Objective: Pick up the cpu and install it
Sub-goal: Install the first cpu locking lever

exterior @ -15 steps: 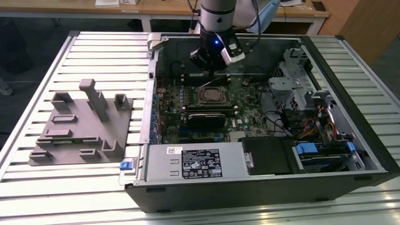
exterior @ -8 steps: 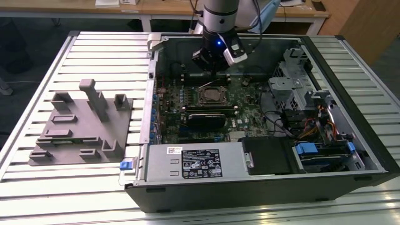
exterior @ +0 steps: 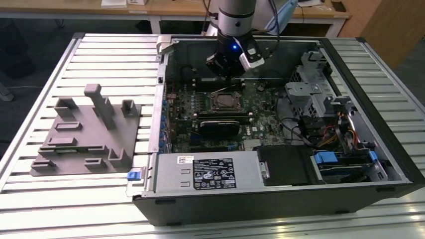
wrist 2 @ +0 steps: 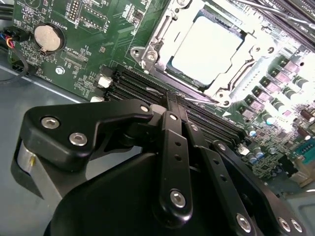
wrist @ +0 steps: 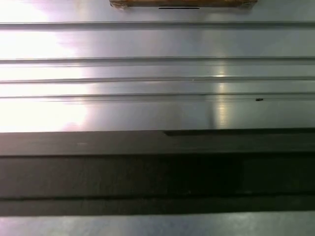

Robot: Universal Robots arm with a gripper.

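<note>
A robotics lab or workshop: an opened computer case (exterior: pixel 279 124) lies on a slotted aluminium table (exterior: pixel 106 50), with wooden desks (exterior: pixel 166 10) behind it

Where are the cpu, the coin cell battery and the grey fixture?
cpu (wrist 2: pixel 209 51), second wrist view: middle of its pale metal top, in the socket.
coin cell battery (wrist 2: pixel 48 37), second wrist view: its round face.
grey fixture (exterior: pixel 83 137), exterior view: its flat base.

The cpu (wrist 2: pixel 211 51) sits in the socket (exterior: pixel 226 101) on the motherboard (exterior: pixel 206 132), inside the case (exterior: pixel 371 124).
</note>
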